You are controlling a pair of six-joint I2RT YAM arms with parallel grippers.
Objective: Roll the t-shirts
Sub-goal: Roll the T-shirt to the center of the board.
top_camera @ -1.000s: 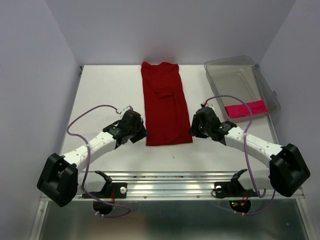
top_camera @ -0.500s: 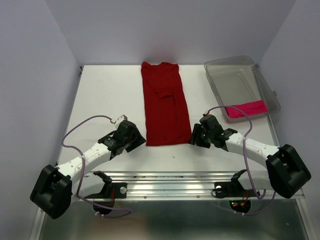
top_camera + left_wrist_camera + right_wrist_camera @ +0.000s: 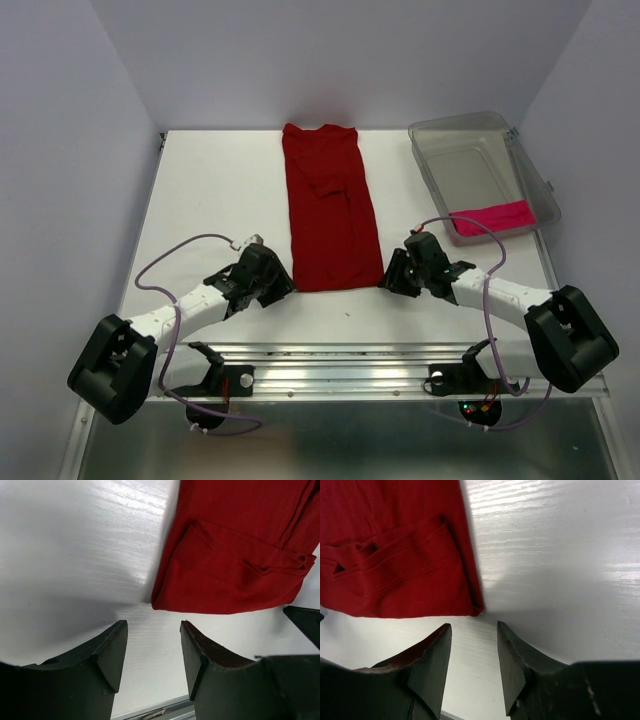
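Note:
The dark red t-shirt (image 3: 330, 210) lies folded into a long strip down the middle of the white table, collar at the far end. My left gripper (image 3: 278, 288) is open and empty, low at the strip's near left corner (image 3: 159, 601). My right gripper (image 3: 390, 281) is open and empty, low at the near right corner (image 3: 476, 606). Neither touches the cloth. The magenta-pink t-shirt (image 3: 490, 218) lies rolled in the clear plastic bin (image 3: 480, 150) at the far right.
A metal rail (image 3: 340, 355) runs along the table's near edge just behind both grippers. Lilac walls close in the table on three sides. White table surface (image 3: 210, 190) lies left of the strip.
Both grippers have moved nearer and lower, from beside the strip's sides to its two near corners. The shirts have not moved.

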